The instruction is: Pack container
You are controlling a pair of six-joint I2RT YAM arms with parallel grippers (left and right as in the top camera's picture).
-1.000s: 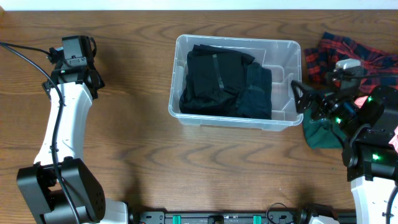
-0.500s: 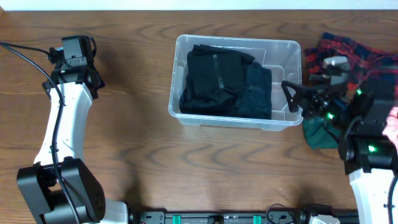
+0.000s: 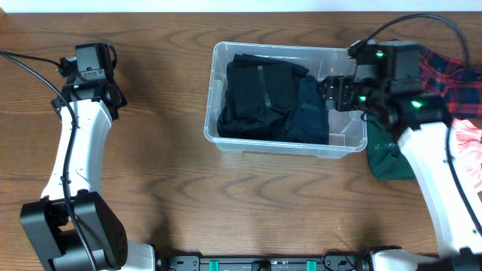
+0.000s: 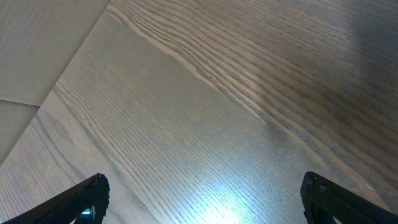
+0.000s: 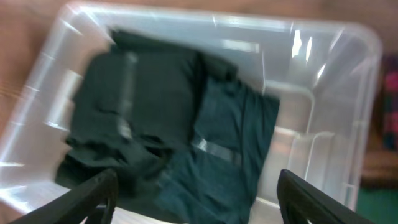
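Note:
The container [image 3: 285, 147] is a clear plastic tub at the table's middle; it also shows in the right wrist view [image 5: 217, 20]. Inside lie a black garment [image 3: 256, 94] and a dark teal garment [image 3: 309, 114], also seen in the right wrist view as black [image 5: 137, 99] and teal [image 5: 233, 143]. The tub's right end [image 3: 348, 113] is bare. My right gripper [image 3: 332, 94] hangs open and empty above that end, over the teal garment [image 5: 198, 180]. My left gripper [image 4: 204, 182] is open and empty over bare wood at the far left.
A red plaid garment [image 3: 446, 71], a green garment [image 3: 388, 162] and a pink one [image 3: 471, 147] lie on the table right of the tub. My left arm [image 3: 79, 128] stretches along the left side. The table's left edge shows at the left wrist view's upper left.
My right arm has swung up and left, from beside the green garment to over the tub's right end. The left arm has not moved.

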